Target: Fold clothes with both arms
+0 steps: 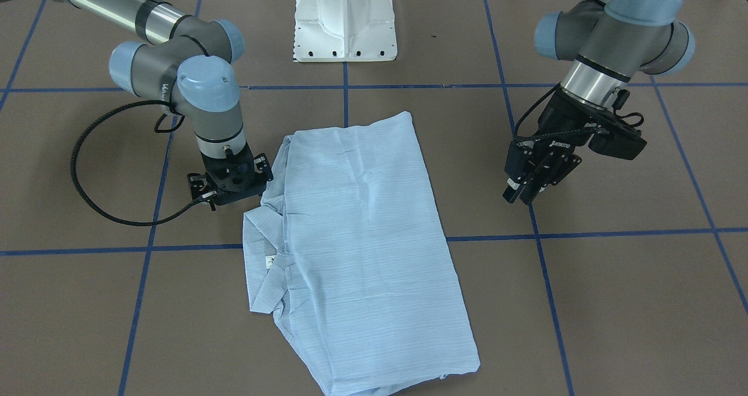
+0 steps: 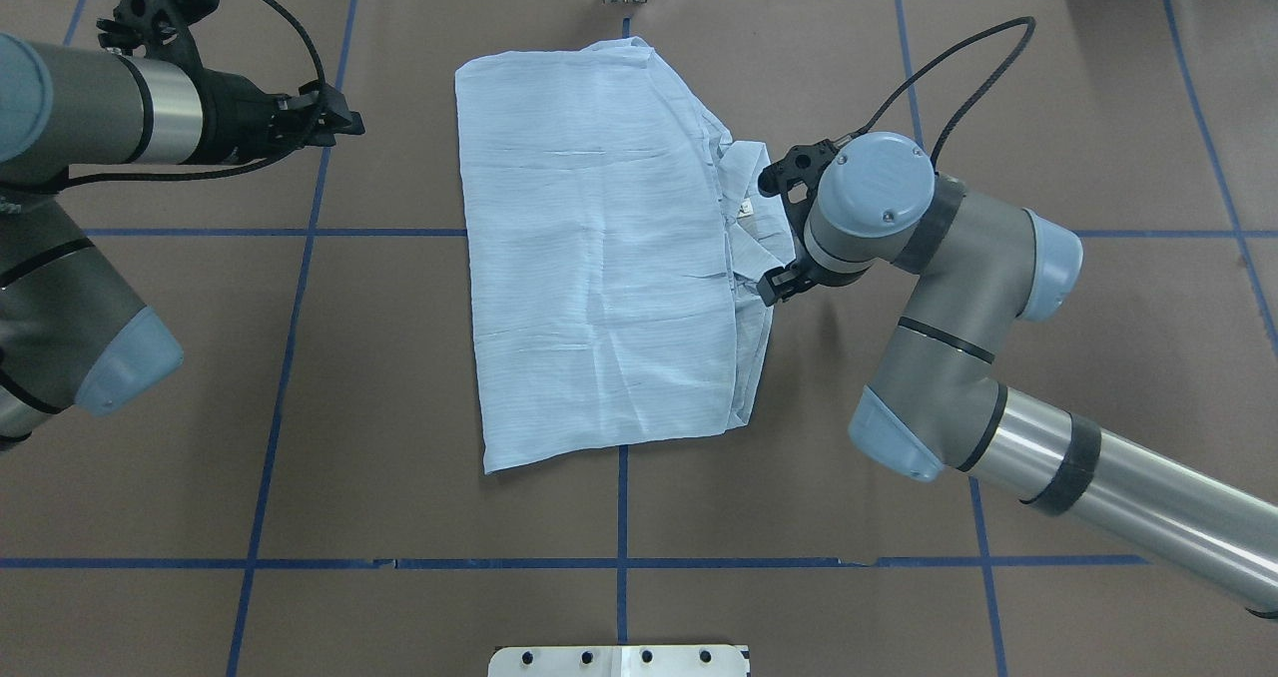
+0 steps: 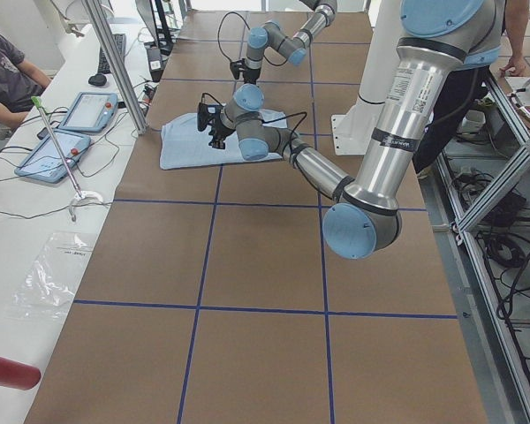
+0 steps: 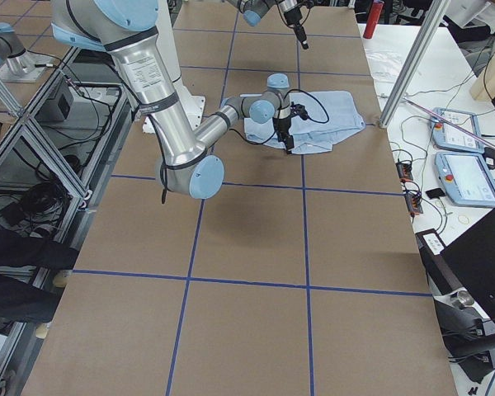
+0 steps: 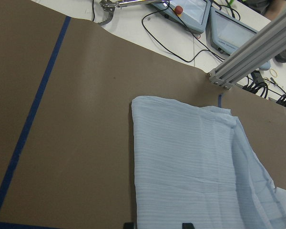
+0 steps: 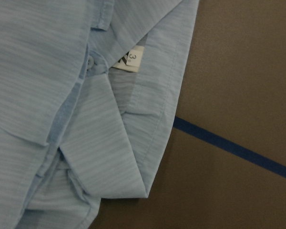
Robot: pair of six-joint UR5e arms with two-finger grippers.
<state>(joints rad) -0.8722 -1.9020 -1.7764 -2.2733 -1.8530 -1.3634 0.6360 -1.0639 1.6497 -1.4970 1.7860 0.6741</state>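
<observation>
The pale-blue striped shirt (image 1: 362, 238) lies folded into a rough rectangle in the middle of the brown table; it also shows in the overhead view (image 2: 589, 258). Its collar and white neck label (image 6: 131, 59) are at the edge nearest my right arm. My right gripper (image 1: 234, 180) points down right at that collar edge, low over the table. It is wide open. My left gripper (image 1: 520, 196) hangs above bare table, well apart from the shirt. It is open and empty, with its fingertips (image 5: 128, 224) apart.
The white pedestal base (image 1: 345, 22) stands at the robot's side of the table. Blue tape lines (image 1: 584, 232) cross the brown surface. An aluminium post (image 5: 252, 52) stands at the table's far edge, with control tablets (image 3: 88, 110) on the bench beyond.
</observation>
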